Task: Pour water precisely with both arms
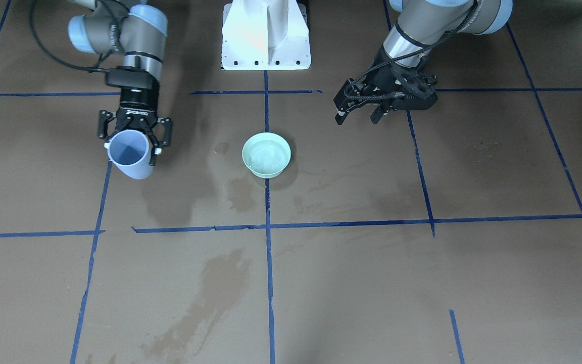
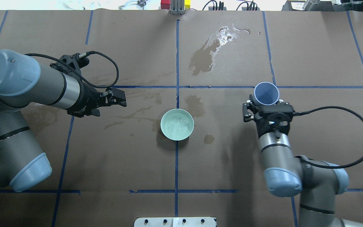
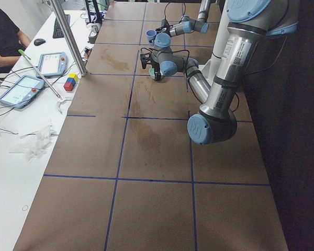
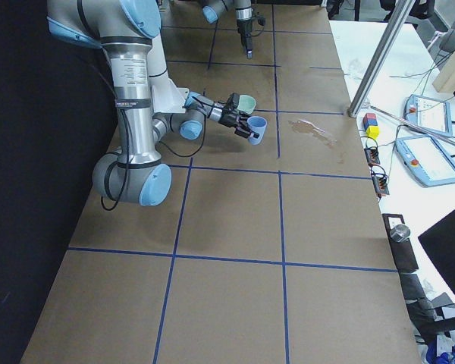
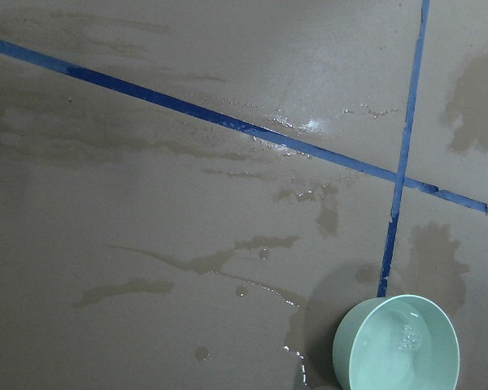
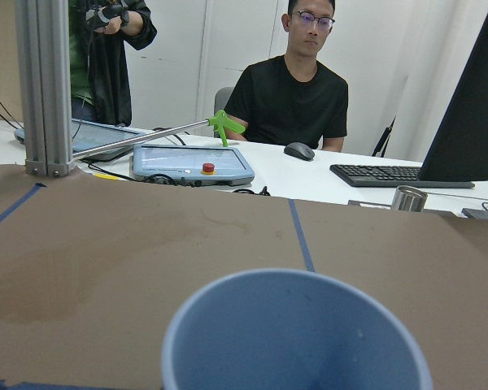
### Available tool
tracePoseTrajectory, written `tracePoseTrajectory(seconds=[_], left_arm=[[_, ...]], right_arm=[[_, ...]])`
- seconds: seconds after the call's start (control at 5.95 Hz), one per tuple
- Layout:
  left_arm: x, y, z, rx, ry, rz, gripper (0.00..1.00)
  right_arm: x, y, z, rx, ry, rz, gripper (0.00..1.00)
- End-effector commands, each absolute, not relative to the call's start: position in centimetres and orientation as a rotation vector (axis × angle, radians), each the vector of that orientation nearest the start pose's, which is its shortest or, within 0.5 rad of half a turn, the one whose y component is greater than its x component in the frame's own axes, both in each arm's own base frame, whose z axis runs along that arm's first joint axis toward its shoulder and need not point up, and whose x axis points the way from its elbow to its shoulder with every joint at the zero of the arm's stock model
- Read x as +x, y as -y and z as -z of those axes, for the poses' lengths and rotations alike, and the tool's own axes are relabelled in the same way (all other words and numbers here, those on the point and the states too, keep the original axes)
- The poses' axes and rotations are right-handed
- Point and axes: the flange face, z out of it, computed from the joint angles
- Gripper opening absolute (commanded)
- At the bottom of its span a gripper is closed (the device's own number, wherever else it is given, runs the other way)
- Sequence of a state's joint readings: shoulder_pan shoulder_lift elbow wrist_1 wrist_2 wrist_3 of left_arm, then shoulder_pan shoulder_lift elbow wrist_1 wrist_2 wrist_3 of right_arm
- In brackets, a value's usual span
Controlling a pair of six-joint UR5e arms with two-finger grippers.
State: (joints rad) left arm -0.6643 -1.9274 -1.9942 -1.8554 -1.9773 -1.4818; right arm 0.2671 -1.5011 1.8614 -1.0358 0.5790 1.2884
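Note:
A pale blue cup is held upright in my right gripper, which is shut on its sides; it also shows in the front view and the right wrist view, where a few drops cling to its inside. A mint green bowl stands at the table's middle with water glinting in it. The cup is well to the bowl's side. My left gripper hovers on the bowl's other side, open and empty. The left wrist view shows the bowl at its lower right.
Wet patches darken the brown paper: a glinting puddle at the far side, stains around the bowl and a long smear. The white pedestal stands at the robot's side. Operators and tablets sit beyond the far edge.

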Motion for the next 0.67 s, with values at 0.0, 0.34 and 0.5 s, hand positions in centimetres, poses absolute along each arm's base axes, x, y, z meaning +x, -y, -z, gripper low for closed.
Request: tracePoseTrajectory(seconds=[0.0,0.34,0.5], left_arm=[[38.0,41.7,-24.2,0.046,-1.113,0.299,1.00],[38.0,41.7,-24.2,0.046,-1.113,0.299,1.00],[38.0,41.7,-24.2,0.045,-1.113,0.299,1.00]], right_arm=[[-37.0,33.9,-46.4,1.114,0.587,-0.452,0.00],[-31.7,33.6,-51.6,1.113,0.509,-0.450,0.02],[-29.3,32.9,-57.0,1.126,0.564,-0.478,0.00]])
